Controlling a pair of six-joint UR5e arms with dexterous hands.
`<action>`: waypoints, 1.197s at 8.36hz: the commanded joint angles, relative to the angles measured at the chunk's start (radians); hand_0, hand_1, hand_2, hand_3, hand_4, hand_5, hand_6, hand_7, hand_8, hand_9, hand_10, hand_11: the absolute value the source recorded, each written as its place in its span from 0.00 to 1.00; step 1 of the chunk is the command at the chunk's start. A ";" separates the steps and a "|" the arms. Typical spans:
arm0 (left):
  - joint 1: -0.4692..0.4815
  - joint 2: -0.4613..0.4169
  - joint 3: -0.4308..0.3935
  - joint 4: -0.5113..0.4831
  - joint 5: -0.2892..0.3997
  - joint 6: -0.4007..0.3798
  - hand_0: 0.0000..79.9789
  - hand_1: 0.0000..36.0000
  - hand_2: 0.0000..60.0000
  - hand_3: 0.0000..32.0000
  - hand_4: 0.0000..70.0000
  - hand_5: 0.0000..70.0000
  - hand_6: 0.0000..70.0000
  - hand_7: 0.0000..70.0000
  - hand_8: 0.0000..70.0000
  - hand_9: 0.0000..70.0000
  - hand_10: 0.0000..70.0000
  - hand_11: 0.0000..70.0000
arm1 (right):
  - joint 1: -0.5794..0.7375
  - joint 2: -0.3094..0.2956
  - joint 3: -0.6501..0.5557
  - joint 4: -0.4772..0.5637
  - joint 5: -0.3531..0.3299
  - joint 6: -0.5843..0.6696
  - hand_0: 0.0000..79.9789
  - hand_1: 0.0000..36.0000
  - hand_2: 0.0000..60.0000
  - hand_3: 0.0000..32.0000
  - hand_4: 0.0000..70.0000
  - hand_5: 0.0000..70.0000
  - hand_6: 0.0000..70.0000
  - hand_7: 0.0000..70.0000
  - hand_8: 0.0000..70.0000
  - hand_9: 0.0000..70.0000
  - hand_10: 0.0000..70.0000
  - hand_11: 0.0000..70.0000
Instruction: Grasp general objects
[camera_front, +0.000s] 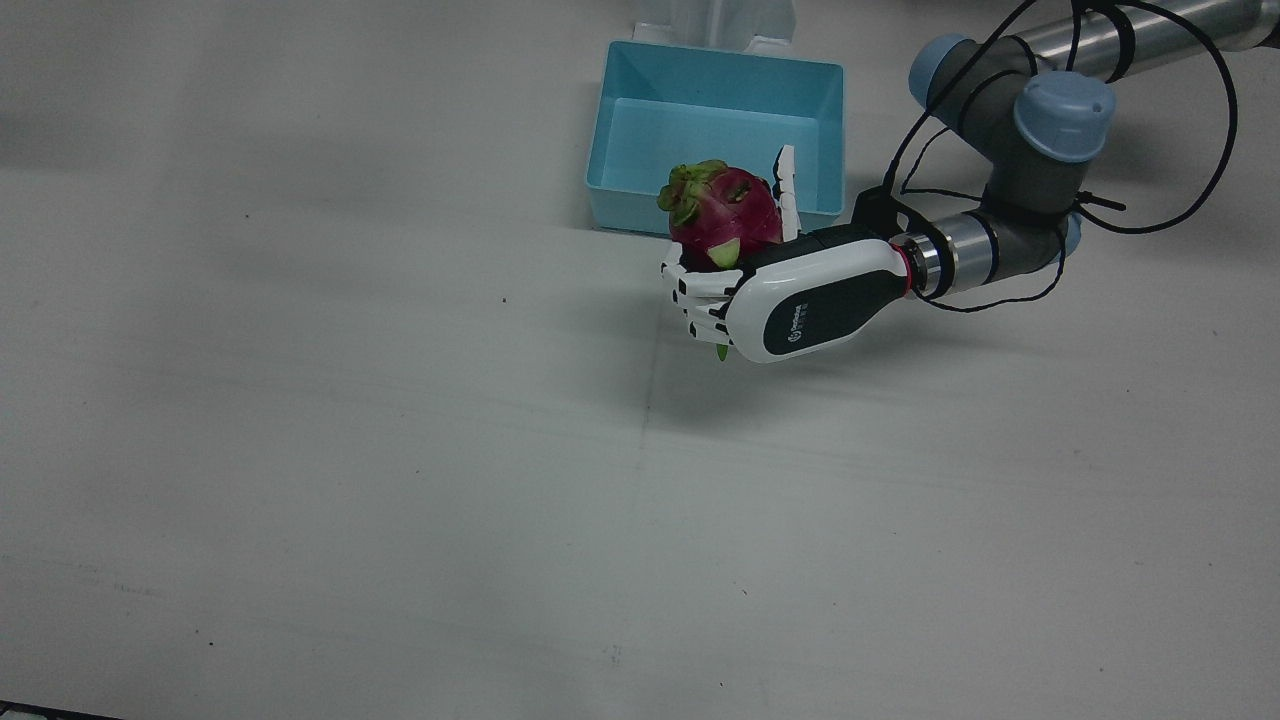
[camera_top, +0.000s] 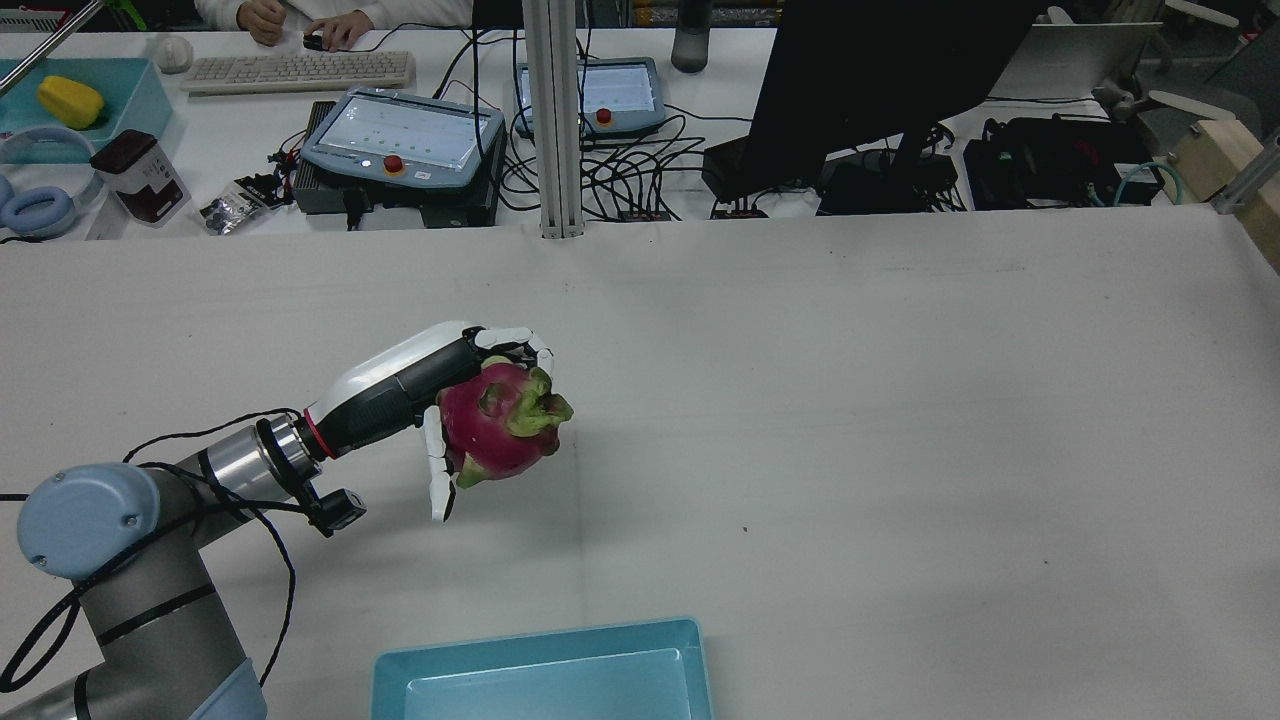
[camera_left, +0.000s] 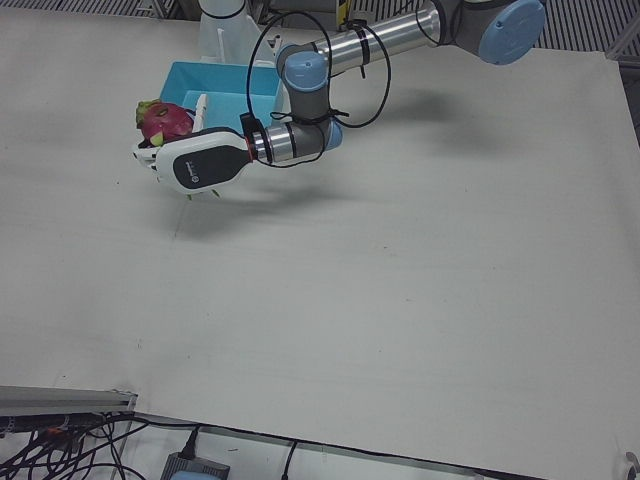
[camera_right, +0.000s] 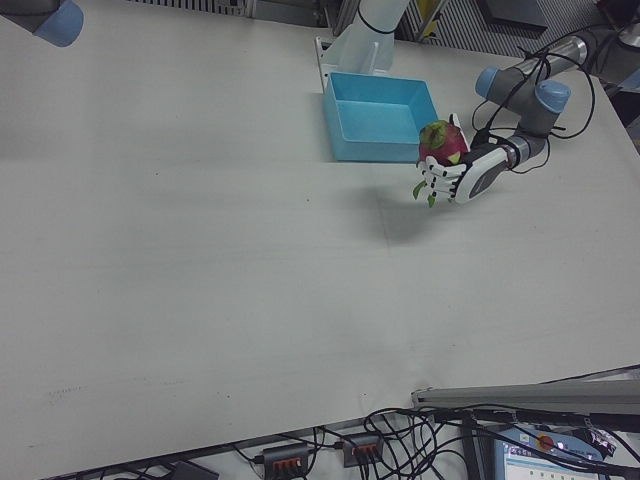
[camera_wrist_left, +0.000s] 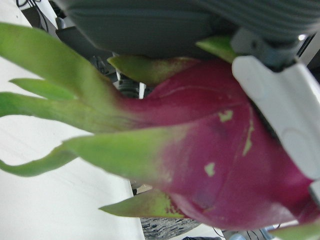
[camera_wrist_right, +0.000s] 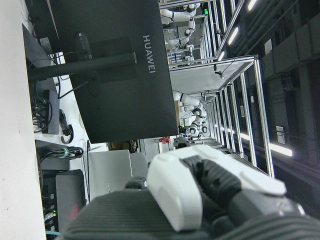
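A magenta dragon fruit (camera_front: 725, 210) with green scales is gripped in my left hand (camera_front: 800, 300), whose white fingers (camera_front: 700, 295) wrap around it. Its shadow on the white table shows that it hangs above the surface. In the rear view the fruit (camera_top: 495, 420) and the hand (camera_top: 420, 375) are left of centre, ahead of the light-blue bin (camera_top: 540, 680). The left hand view is filled by the fruit (camera_wrist_left: 215, 150). My right hand (camera_wrist_right: 200, 190) shows only in its own view, as white fingers over a dark palm; its state is unclear.
The blue bin (camera_front: 700, 140) has nothing in it and stands by the pedestals. Beyond the table's far edge are a dark monitor (camera_top: 880, 80), two teach pendants (camera_top: 400, 135), cables and a keyboard (camera_top: 300, 70) with a person's hands (camera_top: 340, 35).
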 joint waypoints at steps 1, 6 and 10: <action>0.067 0.023 -0.063 -0.019 0.086 0.017 0.59 0.33 1.00 0.00 0.79 1.00 1.00 1.00 0.97 1.00 1.00 1.00 | 0.000 0.000 0.000 0.000 0.000 0.000 0.00 0.00 0.00 0.00 0.00 0.00 0.00 0.00 0.00 0.00 0.00 0.00; 0.151 0.049 -0.159 -0.022 0.109 0.052 0.67 0.59 1.00 0.00 0.78 1.00 1.00 1.00 0.92 1.00 1.00 1.00 | 0.000 0.000 0.000 0.000 0.000 0.000 0.00 0.00 0.00 0.00 0.00 0.00 0.00 0.00 0.00 0.00 0.00 0.00; 0.248 0.059 -0.167 -0.072 0.177 0.054 0.75 0.61 0.55 0.00 0.57 1.00 0.81 1.00 0.60 0.80 0.80 1.00 | 0.000 0.000 0.000 0.000 0.000 0.000 0.00 0.00 0.00 0.00 0.00 0.00 0.00 0.00 0.00 0.00 0.00 0.00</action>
